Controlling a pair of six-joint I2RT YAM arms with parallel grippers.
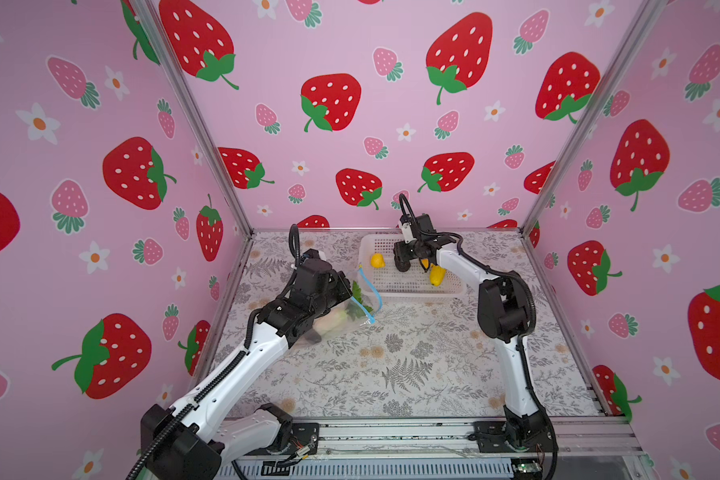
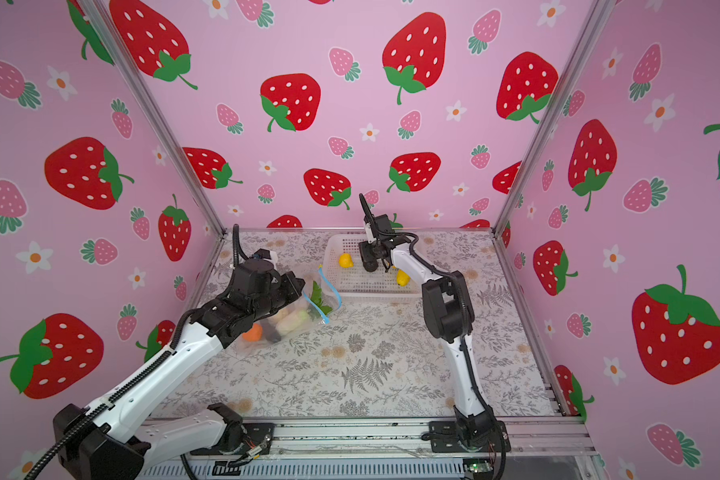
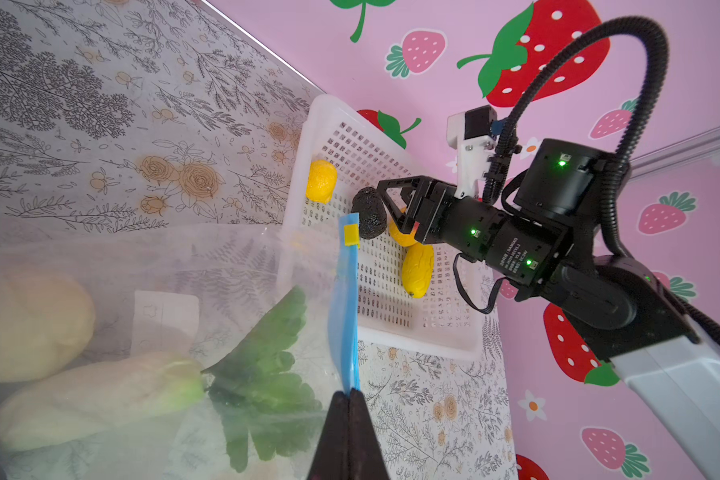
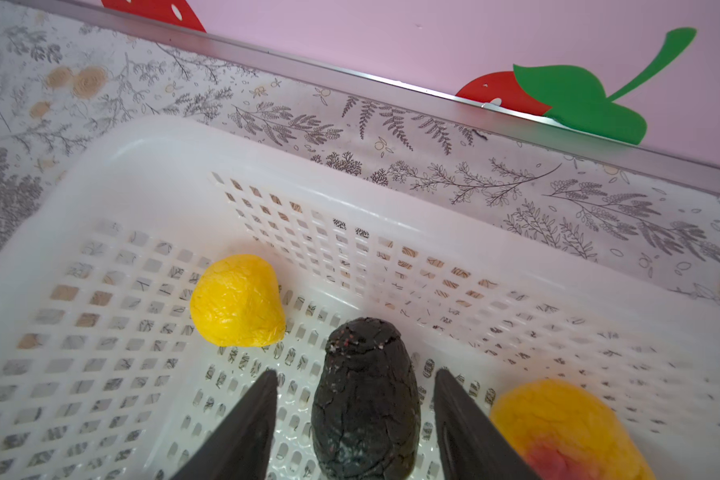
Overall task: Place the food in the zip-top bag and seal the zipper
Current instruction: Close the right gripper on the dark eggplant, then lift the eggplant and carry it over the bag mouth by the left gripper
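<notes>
Your clear, crinkly plastic zip-top bag (image 3: 233,266) lies on the left side of the floral-patterned table (image 1: 412,357), just beside the white perforated plastic basket (image 4: 184,141). Through it you can see a cream-white toy vegetable (image 3: 92,395) with green leaves (image 3: 267,374) and, in a top view, an orange piece (image 2: 253,332). Your left gripper (image 3: 350,399) is pinched together on the thin light-blue zipper (image 3: 346,299), which has a small yellow tab (image 3: 351,234) at its far end. In the basket, your right gripper (image 4: 356,372) has its fingers spread either side of a dark purple-black egg-shaped piece (image 4: 366,399), with a gap showing on both sides. A yellow wrinkled piece (image 4: 238,301) and a yellow-orange piece (image 4: 566,428) lie near it
</notes>
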